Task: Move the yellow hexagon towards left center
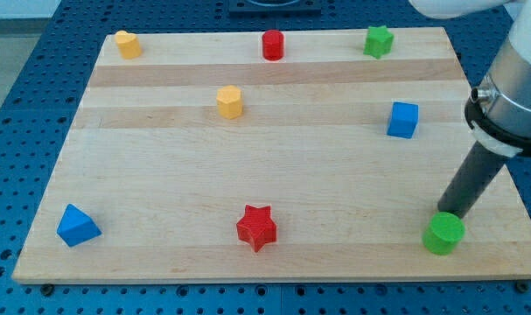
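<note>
Yellow hexagon [230, 101]: we see it upper centre-left, standing alone.
My tip [446, 214]: we find it far off at lower right, just above the green cylinder [443, 234], grasping nothing.
Red star [256, 227]: bottom centre.

Colours on the pale wooden board [274, 175]

On the board, with its light and slightly darker lengthwise stripes, stand two yellow pieces, a hexagon [230, 101] and another block [128, 44] (its shape is unclear), a red cylinder [273, 45], a red star [256, 227], a green star [379, 41], a green cylinder [443, 234], a blue cube [403, 120] and a blue triangle [77, 226]. Around the board lies a blue table [38, 96] dotted with holes.
</note>
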`<act>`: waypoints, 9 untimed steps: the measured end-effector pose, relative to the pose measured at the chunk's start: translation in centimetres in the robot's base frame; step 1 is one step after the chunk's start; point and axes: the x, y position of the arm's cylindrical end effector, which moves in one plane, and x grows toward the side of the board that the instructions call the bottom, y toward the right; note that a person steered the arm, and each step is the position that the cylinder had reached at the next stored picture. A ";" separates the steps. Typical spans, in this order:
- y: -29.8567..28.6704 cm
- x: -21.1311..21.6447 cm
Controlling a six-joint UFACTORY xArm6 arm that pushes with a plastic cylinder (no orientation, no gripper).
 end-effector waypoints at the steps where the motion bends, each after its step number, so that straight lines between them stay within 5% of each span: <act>1: -3.6 -3.2; 5: -10.1 -5.4; 9: -18.5 -16.8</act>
